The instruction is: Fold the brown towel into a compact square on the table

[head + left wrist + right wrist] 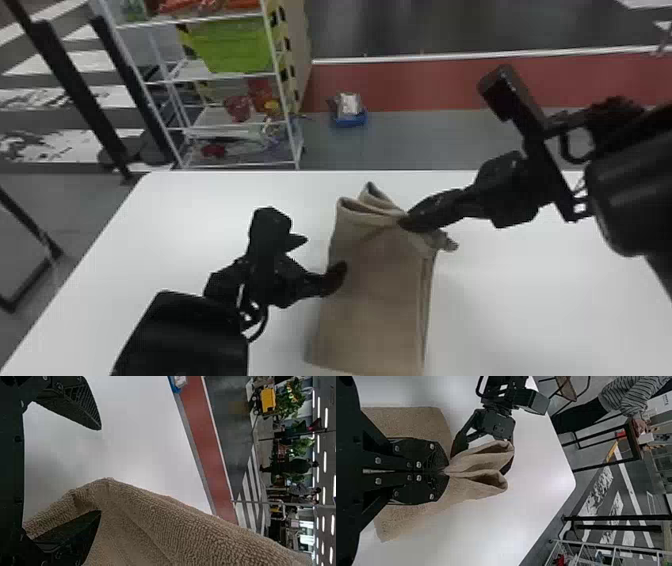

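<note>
From where I sit at the controls, I see a white table (175, 240) with a smooth top, and the towel (380, 300) on it. Beyond the towel, the table's far edge runs straight across; off to the towel's left that edge turns through a rounded corner. I can make out a faint shadow on the white just right of the towel. The towel lies lengthwise toward me, brown and layered along its right side, with two open, looped folds at its far end and a small tip poking out rightward.
</note>
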Tool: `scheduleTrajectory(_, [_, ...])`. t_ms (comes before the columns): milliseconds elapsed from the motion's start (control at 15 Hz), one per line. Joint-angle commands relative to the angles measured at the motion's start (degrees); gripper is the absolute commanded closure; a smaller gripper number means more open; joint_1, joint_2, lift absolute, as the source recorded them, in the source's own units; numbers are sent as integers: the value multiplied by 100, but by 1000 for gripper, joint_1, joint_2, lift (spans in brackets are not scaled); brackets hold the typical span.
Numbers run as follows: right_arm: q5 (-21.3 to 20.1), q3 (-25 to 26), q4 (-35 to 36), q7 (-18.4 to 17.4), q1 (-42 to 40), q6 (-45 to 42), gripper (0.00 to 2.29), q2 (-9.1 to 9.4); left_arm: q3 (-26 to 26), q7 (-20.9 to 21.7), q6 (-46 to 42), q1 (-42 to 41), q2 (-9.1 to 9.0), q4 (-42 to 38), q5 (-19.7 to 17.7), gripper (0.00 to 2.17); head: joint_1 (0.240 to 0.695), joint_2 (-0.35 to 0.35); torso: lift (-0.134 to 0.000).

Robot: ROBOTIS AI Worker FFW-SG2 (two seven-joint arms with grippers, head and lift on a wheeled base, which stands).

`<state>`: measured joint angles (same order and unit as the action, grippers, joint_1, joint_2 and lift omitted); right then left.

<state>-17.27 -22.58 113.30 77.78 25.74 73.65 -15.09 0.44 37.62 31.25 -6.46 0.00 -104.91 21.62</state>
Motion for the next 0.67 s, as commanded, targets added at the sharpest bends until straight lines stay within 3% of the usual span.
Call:
scheduleTrajectory(0, [13, 43, 8, 54, -8, 14, 1328, 7, -26, 0, 0, 39, -15, 67, 35, 147, 695, 138, -124])
scheduleTrajectory(600, [127, -115, 359, 54, -175, 173, 1328, -64, 18, -44, -18, 118, -15, 287, 0, 147, 695, 140, -124])
